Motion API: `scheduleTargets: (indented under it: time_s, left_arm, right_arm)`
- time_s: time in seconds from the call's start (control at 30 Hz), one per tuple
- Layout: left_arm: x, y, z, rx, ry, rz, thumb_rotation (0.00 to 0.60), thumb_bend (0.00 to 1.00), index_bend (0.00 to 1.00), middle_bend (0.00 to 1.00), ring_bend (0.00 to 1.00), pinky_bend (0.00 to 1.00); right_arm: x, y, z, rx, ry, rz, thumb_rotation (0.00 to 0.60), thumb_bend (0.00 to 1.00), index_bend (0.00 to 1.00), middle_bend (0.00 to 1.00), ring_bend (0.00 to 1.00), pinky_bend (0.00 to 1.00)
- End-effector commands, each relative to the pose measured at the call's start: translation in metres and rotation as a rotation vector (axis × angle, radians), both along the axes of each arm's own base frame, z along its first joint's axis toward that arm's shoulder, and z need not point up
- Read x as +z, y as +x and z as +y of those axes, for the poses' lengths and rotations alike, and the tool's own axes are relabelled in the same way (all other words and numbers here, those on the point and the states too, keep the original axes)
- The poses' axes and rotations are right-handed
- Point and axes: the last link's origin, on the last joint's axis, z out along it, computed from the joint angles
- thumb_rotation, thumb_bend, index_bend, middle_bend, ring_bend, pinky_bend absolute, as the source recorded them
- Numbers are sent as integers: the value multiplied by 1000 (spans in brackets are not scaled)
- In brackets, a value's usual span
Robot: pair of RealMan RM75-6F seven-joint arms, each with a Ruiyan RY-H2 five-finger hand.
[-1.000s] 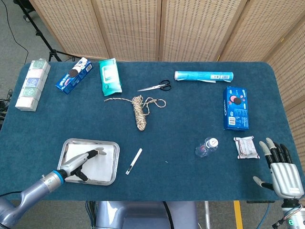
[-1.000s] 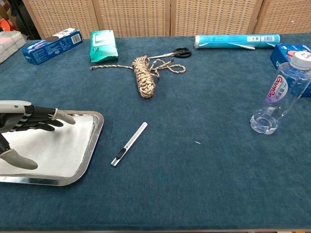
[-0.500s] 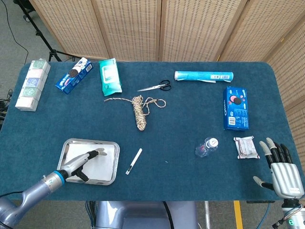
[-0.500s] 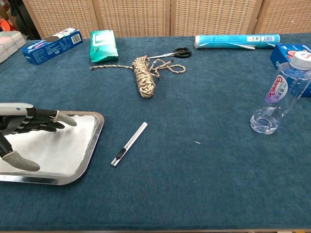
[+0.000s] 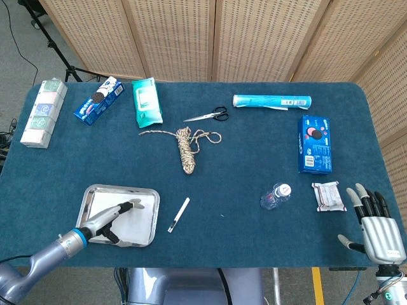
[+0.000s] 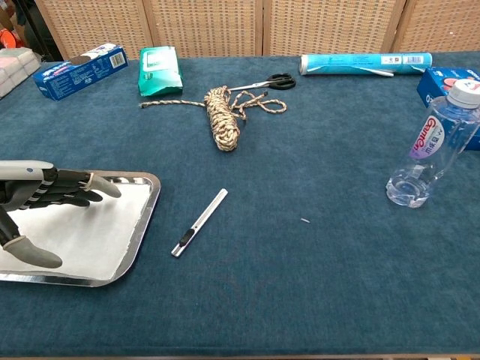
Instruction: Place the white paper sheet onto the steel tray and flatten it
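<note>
White paper sheet (image 6: 90,229): lying in steel tray (image 6: 147,217); left hand (image 6: 41,193) hovering tilted over it, fingers extended. Right hand (image 5: 375,225), spread and empty, appearing in head view only.

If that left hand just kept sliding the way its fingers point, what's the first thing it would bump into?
Probably the steel tray's raised right rim, since the left hand hovers tilted over the white paper sheet pointing that way. Beyond the rim, the small metal knife lies roughly in line, though height is unclear.
</note>
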Motion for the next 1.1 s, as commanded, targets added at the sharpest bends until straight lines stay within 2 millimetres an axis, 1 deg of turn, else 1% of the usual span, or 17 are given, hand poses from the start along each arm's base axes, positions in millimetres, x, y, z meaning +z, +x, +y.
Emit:
scheduleTargets:
  time_s: [0.03,0.23,0.4,0.57,0.63,0.67,0.73,0.77,0.83,0.93,1.1]
  left_arm:
    - [2,1,1,3,10,-8,600,112,154,0,0,0]
    - [15,4,9,3,66,-37,600,111,150,0,0,0]
    - [36,11,17,7,139,-90,600,112,150,0,0,0]
    - [54,8,16,3,203,-92,600,112,150,0,0,0]
    - [64,0,11,11,267,-71,600,112,149,0,0,0]
    - [72,-8,4,22,338,-44,600,112,149,0,0,0]
    - [76,-14,-5,25,421,-11,600,112,149,0,0,0]
    - [79,-21,-10,40,475,17,600,112,149,0,0,0]
    - [80,-28,-19,50,542,52,600,112,149,0,0,0]
    - [79,-37,-29,65,596,99,600,112,150,0,0,0]
    - [77,-50,-43,30,675,210,600,112,150,0,0,0]
  right_arm:
    - [0,0,0,0,0,0,600,0,0,0,0,0]
    - [0,0,0,0,-3,-1,600,0,0,0,0,0]
    - [-1,0,0,1,0,0,600,0,0,0,0,0]
    - [-1,0,0,0,0,1,600,0,0,0,0,0]
    - [-1,0,-1,0,2,1,600,0,0,0,0,0]
    - [-1,0,-1,1,4,2,600,0,0,0,0,0]
    - [-2,0,-2,3,5,2,600,0,0,0,0,0]
    - [-3,0,-2,3,7,3,600,0,0,0,0,0]
    - [-4,0,-3,4,10,5,600,0,0,0,0,0]
    - [-7,1,-3,6,19,10,600,0,0,0,0,0]
    - [-8,1,-4,6,25,11,600,0,0,0,0,0]
